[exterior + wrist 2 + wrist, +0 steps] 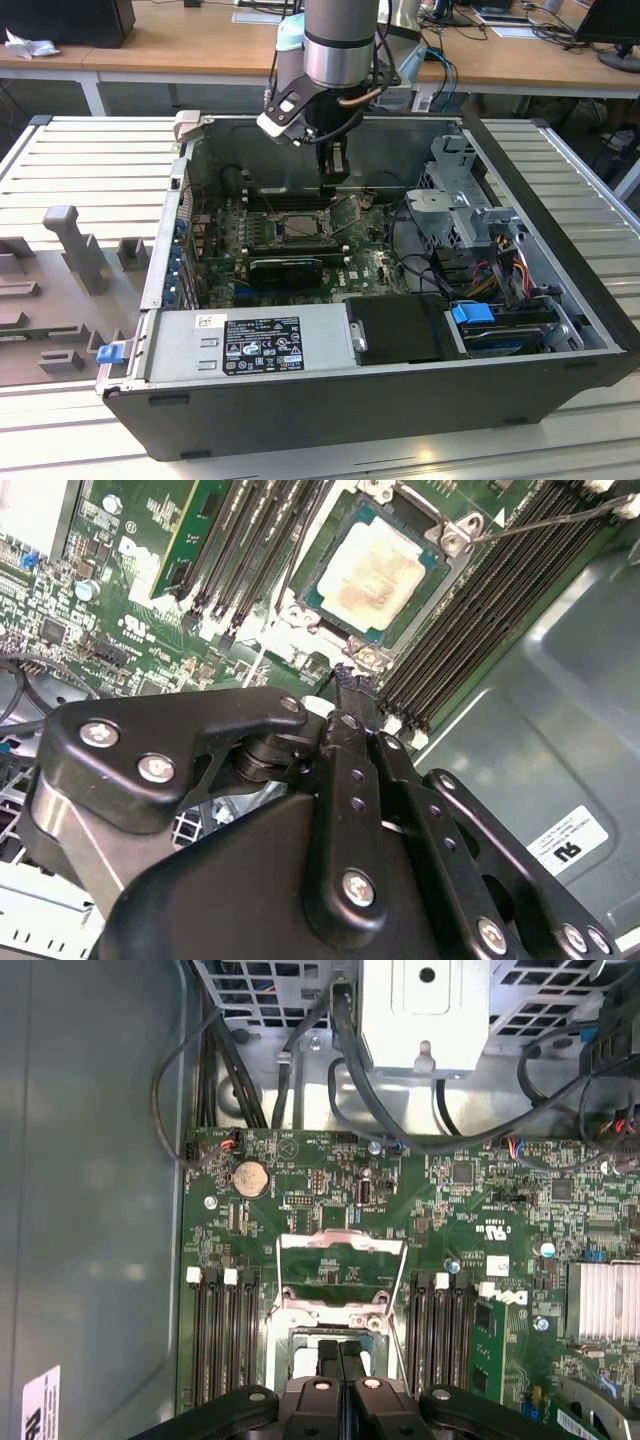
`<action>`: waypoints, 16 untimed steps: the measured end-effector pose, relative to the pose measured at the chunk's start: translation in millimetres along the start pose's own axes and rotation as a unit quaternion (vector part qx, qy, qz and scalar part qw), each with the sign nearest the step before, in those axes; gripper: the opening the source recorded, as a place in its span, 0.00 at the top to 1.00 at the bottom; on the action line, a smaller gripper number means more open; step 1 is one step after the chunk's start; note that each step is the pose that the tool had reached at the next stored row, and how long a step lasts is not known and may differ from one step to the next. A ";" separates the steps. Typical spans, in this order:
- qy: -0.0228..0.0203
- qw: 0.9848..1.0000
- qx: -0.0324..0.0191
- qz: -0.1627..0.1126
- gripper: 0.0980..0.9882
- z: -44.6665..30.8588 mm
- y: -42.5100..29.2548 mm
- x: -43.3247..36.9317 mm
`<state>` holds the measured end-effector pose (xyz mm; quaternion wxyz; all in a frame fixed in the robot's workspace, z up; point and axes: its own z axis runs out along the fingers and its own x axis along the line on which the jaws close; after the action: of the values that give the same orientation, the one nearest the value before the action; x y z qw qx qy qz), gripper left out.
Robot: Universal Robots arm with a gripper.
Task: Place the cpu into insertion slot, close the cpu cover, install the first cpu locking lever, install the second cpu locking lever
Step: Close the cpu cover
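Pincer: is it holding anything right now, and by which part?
Nothing: the pincer is shut and empty at the edge of the insertion slot, where the cpu lies.

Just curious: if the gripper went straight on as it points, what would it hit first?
The gripper would probably meet the rim of the insertion slot, beside the cpu; depth is unclear.

Lab: wooden desks [180,52], cable clutter [545,30], slatted metal workbench [90,165].

Wooden desks [170,42] stand behind a pale slatted metal table [90,160].
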<state>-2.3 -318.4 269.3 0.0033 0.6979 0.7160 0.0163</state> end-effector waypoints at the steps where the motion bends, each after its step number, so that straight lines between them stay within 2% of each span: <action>1: 0.000 1.000 0.000 0.000 0.99 0.0 1.0 0.0; 16: 0.000 1.000 0.000 -0.007 0.99 0.5 19.5 -0.4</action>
<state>17.2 -318.3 269.3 0.0032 0.6930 0.7207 0.0163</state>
